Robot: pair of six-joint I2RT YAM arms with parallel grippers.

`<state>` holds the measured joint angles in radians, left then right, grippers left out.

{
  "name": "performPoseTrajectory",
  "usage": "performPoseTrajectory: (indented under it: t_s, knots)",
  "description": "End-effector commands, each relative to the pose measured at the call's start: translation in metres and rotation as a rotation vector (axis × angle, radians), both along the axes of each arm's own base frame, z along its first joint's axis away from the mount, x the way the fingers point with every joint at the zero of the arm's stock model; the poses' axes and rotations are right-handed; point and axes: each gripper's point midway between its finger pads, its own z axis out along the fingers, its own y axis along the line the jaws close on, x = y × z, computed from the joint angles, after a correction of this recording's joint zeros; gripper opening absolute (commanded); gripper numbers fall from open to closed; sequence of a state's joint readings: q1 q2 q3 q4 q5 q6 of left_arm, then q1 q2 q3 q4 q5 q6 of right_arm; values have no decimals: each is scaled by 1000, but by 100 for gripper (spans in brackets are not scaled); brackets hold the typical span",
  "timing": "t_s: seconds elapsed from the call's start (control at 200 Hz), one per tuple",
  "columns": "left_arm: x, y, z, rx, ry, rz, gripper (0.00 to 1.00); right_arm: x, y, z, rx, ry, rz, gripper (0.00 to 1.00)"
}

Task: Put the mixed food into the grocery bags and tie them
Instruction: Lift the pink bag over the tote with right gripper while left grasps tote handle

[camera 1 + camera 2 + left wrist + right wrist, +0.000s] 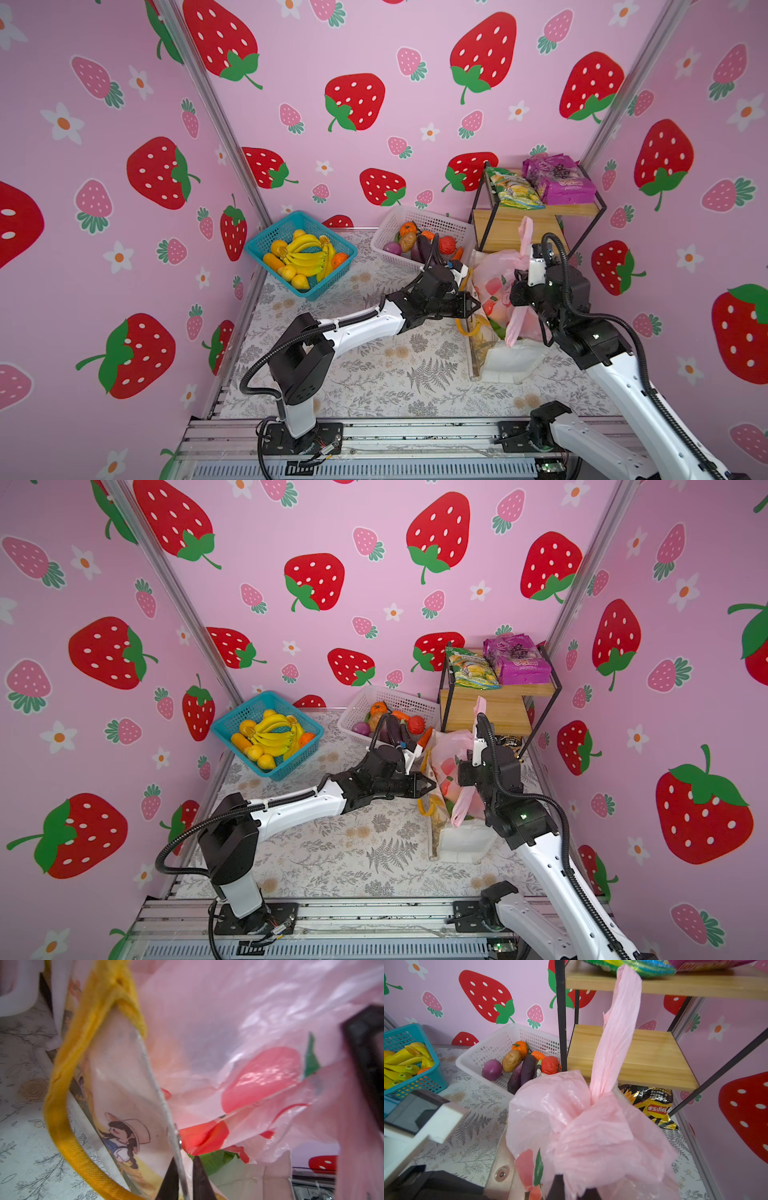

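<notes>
The pink grocery bag (494, 270) (446, 750) stands inside the white tote (511, 361) (465, 841) at the right. Its top is bunched, and one handle (614, 1032) sticks straight up. My right gripper (517, 309) (571, 1186) is shut on the bunched pink plastic, which hides its fingertips. My left gripper (473, 305) (184, 1159) is shut on the tote's thin rim, beside the yellow handle (60, 1105). A green packet (216, 1159) shows through the pink bag's bottom. A yellow-green crisp packet (513, 191) lies on the shelf's top.
A black-framed wooden shelf (536, 216) stands right behind the bags, with a purple grape packet (557, 178) on top and a black-and-yellow packet (652, 1105) under it. A white basket (419, 237) of toy vegetables and a blue basket (301, 253) of bananas sit at the back.
</notes>
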<state>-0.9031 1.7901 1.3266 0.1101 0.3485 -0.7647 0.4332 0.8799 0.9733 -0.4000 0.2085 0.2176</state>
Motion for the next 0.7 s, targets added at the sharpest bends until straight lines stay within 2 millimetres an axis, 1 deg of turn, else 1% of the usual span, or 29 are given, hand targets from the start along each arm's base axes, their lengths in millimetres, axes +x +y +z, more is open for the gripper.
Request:
performPoseTrajectory:
  t_s: [0.0, 0.02, 0.135, 0.145, 0.16, 0.21, 0.29, 0.33, 0.335, 0.34, 0.355, 0.38, 0.405, 0.425, 0.55, 0.625, 0.695]
  knots:
    - [2, 9, 29, -76, -44, 6, 3, -3, 18, -13, 88, 54, 114, 0]
    - [2, 12, 31, -77, -49, 10, 0, -4, 20, -16, 97, 64, 127, 0]
    - [-2, 28, 41, -81, -86, 24, 0, -12, 38, -33, 133, 143, 226, 0]
    - [-2, 29, 42, -82, -88, 24, 0, -10, 40, -41, 130, 173, 233, 0]
    - [-3, 31, 43, -80, -90, 28, 0, -9, 43, -46, 130, 192, 242, 0]
    - [-4, 37, 44, -81, -95, 38, 0, -11, 50, -57, 146, 236, 277, 0]
    - [-7, 43, 46, -86, -98, 45, 0, -21, 66, -73, 202, 297, 356, 0]
    - [-7, 45, 44, -84, -96, 49, 0, -24, 72, -83, 223, 322, 378, 0]
    - [-7, 45, 45, -85, -97, 50, 0, -25, 72, -87, 224, 333, 378, 0]
    - [-7, 46, 45, -85, -97, 51, 0, -25, 73, -86, 228, 329, 381, 0]
    - [-7, 46, 44, -85, -98, 51, 0, -27, 74, -92, 233, 344, 384, 0]
    - [-7, 48, 45, -86, -101, 55, 0, -29, 78, -96, 243, 351, 394, 0]
    - [-7, 49, 45, -86, -104, 58, 0, -33, 79, -108, 244, 384, 396, 0]
    - [-6, 51, 44, -84, -104, 62, 0, -32, 83, -110, 249, 378, 404, 0]
    - [-5, 55, 38, -71, -95, 69, 0, -44, 98, -150, 226, 465, 430, 1]
    - [-5, 57, 33, -65, -89, 71, 0, -48, 100, -169, 222, 495, 428, 2]
    - [-5, 60, 29, -60, -86, 75, 0, -49, 100, -179, 217, 506, 423, 4]
